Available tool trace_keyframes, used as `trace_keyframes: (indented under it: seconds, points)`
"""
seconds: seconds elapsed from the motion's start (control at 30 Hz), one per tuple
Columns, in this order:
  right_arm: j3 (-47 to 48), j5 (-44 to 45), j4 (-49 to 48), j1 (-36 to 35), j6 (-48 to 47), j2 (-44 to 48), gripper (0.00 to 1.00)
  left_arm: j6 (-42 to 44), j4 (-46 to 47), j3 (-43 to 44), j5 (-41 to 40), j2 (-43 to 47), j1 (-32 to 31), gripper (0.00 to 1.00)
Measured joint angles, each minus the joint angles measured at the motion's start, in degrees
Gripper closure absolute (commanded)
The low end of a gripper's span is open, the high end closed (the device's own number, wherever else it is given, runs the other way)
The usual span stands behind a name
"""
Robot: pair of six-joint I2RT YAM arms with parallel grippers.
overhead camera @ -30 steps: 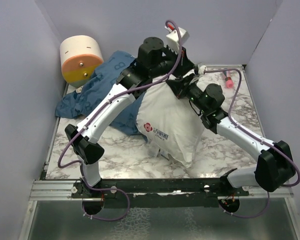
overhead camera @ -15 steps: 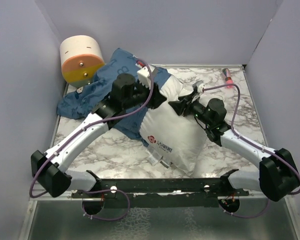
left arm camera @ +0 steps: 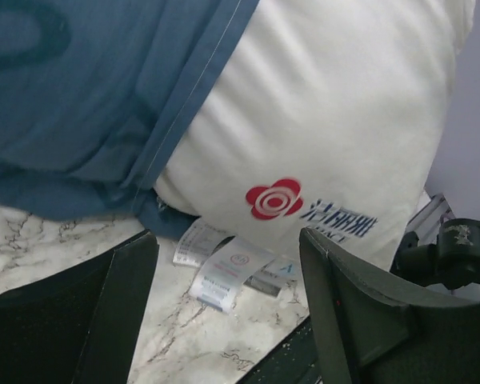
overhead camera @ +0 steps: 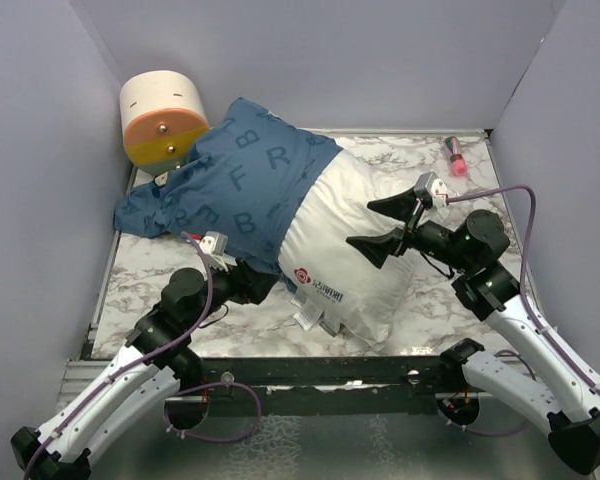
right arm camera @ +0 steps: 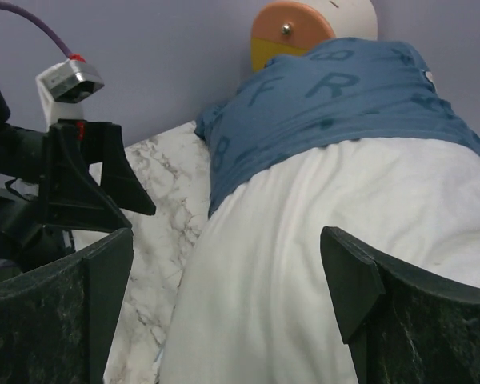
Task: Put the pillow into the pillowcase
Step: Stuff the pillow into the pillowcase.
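Far-left corner: cream-and-orange drum (overhead camera: 163, 118), just beside pillowcase (overhead camera: 242, 175). Case covers pillow's far-left part. Rest of pillow (overhead camera: 350, 260) sticks out bare toward near right, on marble table (overhead camera: 140, 265), w/ red logo (left arm camera: 274, 198) and tags (left arm camera: 224, 270) at its near edge. L gripper (overhead camera: 258, 283) sits low, near case hem and pillow's near-left corner; fingers spread wide, nothing between them. R gripper (overhead camera: 362, 226) is at pillow's right side, fingers likewise wide apart, gripping nothing; contact w/ pillow unclear. Pink item (overhead camera: 456, 156) lies at far-right corner, well apart.

Blue lettered pillowcase (overhead camera: 245, 180) covers the white pillow's (overhead camera: 355, 255) far half.
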State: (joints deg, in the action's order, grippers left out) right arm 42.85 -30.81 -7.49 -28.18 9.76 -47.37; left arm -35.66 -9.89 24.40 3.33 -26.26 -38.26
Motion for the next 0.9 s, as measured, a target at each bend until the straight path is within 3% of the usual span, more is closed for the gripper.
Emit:
trace_keyframes:
  seconds: [0.17, 0.47, 0.67, 0.9]
  points:
    - [0.92, -0.26, 9.2, -0.24, 1.18, 1.95, 0.01, -5.53, -0.68, -2.97, -1.22, -0.74, 0.02, 0.25]
    - [-0.76, -0.22, 20.48, -0.24, 3.96, 7.41, 0.02, -5.9, 6.62, -2.99, 1.64, -21.44, 1.22, 0.23]
    - [-2.32, -2.36, 24.92, -0.24, 5.31, 10.38, 0.02, -8.85, 21.88, -7.56, 7.82, -29.55, 2.56, 0.22]
    - [2.38, -2.08, 29.92, -0.24, 2.75, 10.16, 0.01, -12.68, 37.97, -7.74, 13.86, -46.21, 2.62, 0.26]
